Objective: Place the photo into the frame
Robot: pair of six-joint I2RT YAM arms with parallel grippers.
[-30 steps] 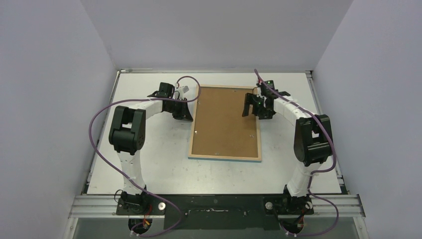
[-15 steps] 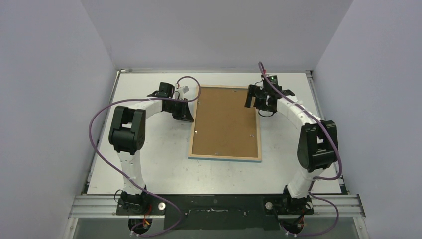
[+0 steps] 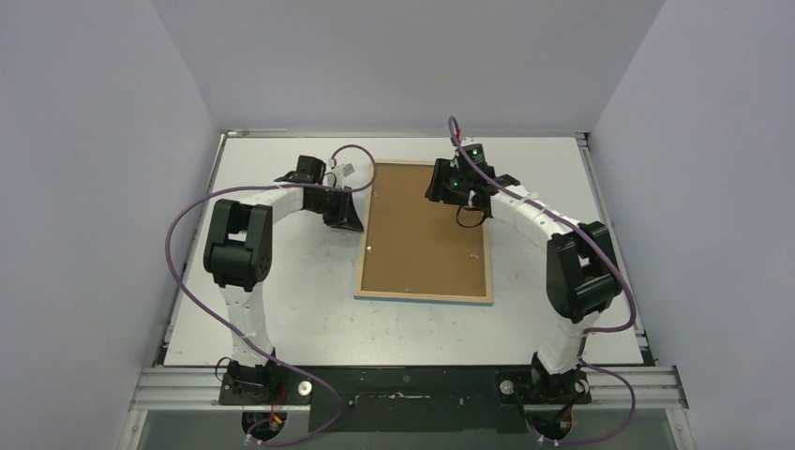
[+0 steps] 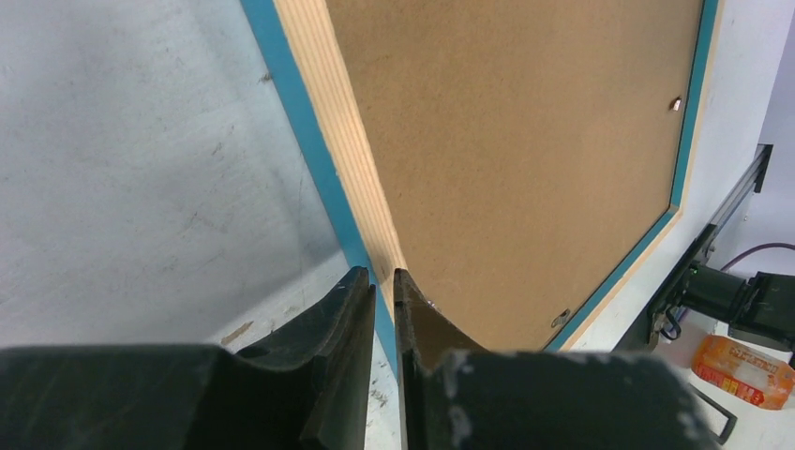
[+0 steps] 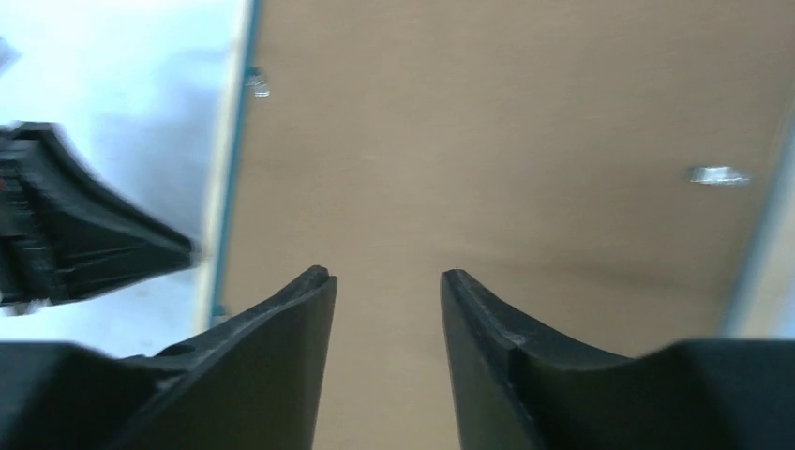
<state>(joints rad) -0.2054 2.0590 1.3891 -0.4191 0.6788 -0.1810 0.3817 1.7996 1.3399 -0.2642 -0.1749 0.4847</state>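
Hovering over the frame (image 3: pixel 424 297), right gripper (image 5: pixel 386 275) parted; left gripper (image 4: pixel 384 275) at its edge

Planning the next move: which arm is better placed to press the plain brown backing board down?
Probably right: right gripper hovers open over the brown backing board; left gripper sits at the rim of the blue-edged wooden frame.

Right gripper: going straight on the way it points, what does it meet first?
Most likely the brown backing board lying in the frame, straight ahead of the right gripper; the gap to it is unclear.
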